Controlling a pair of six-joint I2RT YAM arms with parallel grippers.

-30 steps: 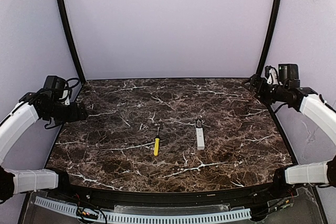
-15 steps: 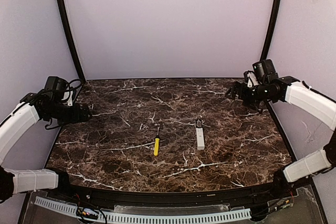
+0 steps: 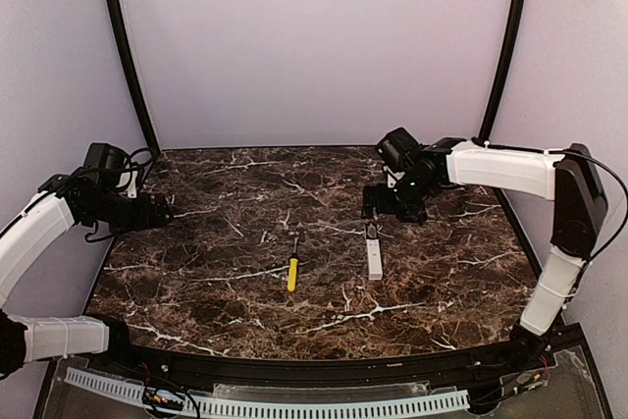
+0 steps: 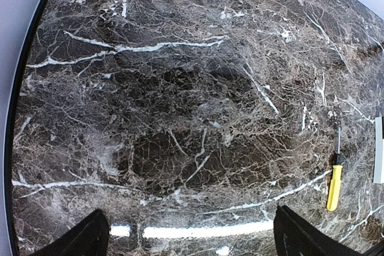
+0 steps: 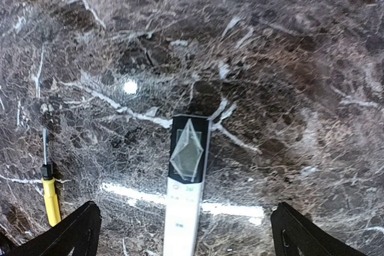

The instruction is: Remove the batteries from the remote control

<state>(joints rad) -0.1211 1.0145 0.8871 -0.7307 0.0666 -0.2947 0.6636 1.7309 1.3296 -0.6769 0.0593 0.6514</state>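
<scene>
Remote control (image 3: 375, 257) lies flat on the marble table (image 3: 196, 291), right of centre, with its long axis running near to far and its dark end pointing far. No batteries are in view, so I judge them to be inside the body.

1. Left gripper (image 3: 160, 211): parked over the left edge of the table, fingers spread wide with nothing between them. It is well apart from the remote control.
2. Screwdriver (image 3: 292, 270): yellow handle, lying left of the remote control and roughly parallel to it, not touching it.
3. Right gripper (image 3: 383, 205): fingers spread wide and empty, hovering over the far end of the remote control. In the right wrist view the bar runs straight up the middle between my two fingers, so my jaws stand across its width. The right arm is clearly the nearer one.

Change from one second ago: my right arm has swung in from the far right corner to its present place above the remote control. My left arm, the screwdriver and the remote control have not moved.
</scene>
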